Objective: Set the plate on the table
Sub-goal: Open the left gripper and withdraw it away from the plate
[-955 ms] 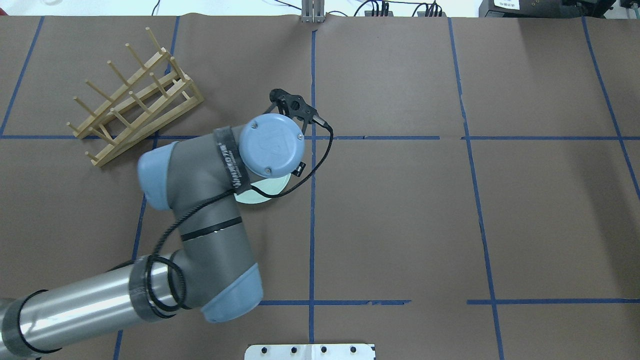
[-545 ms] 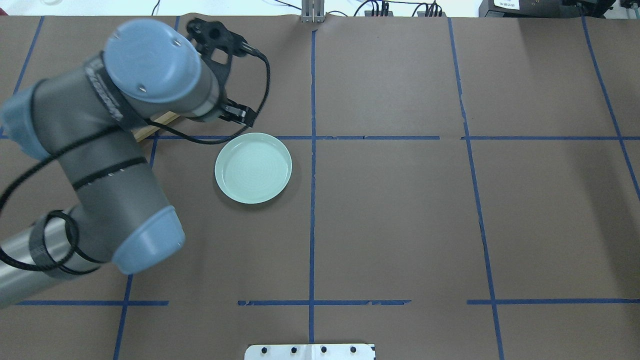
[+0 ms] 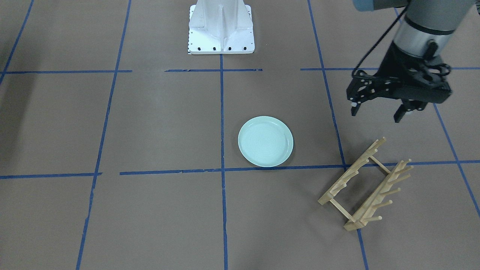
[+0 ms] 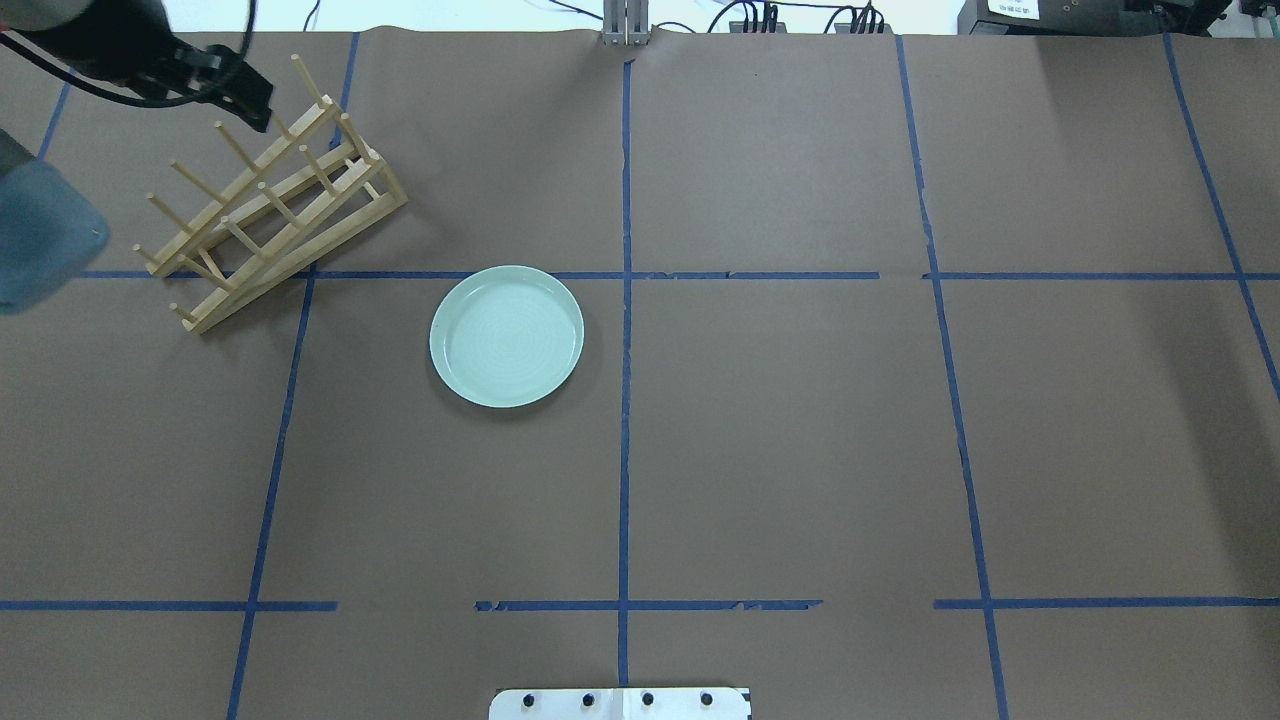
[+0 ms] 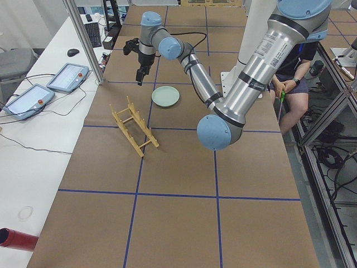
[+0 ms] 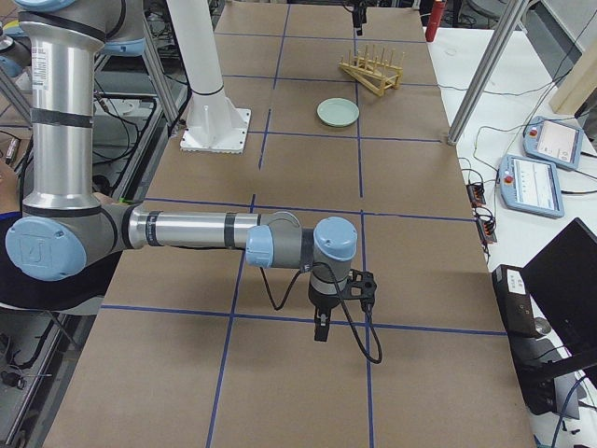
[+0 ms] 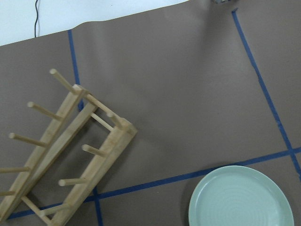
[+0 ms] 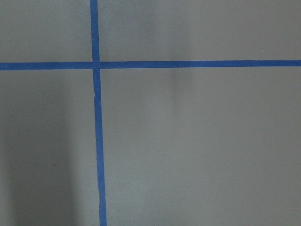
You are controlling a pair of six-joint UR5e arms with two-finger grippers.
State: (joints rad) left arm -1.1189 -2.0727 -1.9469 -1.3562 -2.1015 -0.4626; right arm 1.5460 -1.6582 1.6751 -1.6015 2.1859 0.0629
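The pale mint-green plate [image 4: 507,336] lies flat on the brown table [image 4: 800,450], just left of the middle tape line. It also shows in the front view [image 3: 265,141] and at the lower right of the left wrist view [image 7: 241,197]. My left gripper [image 3: 377,111] is open and empty, raised above the table beside the wooden rack and well away from the plate. One of its fingers [image 4: 245,98] shows at the overhead view's top left. My right gripper [image 6: 322,327] hangs low over the table far from the plate; it is open.
The wooden peg rack [image 4: 270,190] stands at the far left of the table, also seen in the left wrist view [image 7: 66,150]. The white robot base [image 3: 221,28] sits at the near edge. Tablets and cables lie beyond the far table edge.
My left arm has lifted off the plate and swung away to the far left, over the rack. The plate, first hidden under the wrist, lies uncovered on the table.
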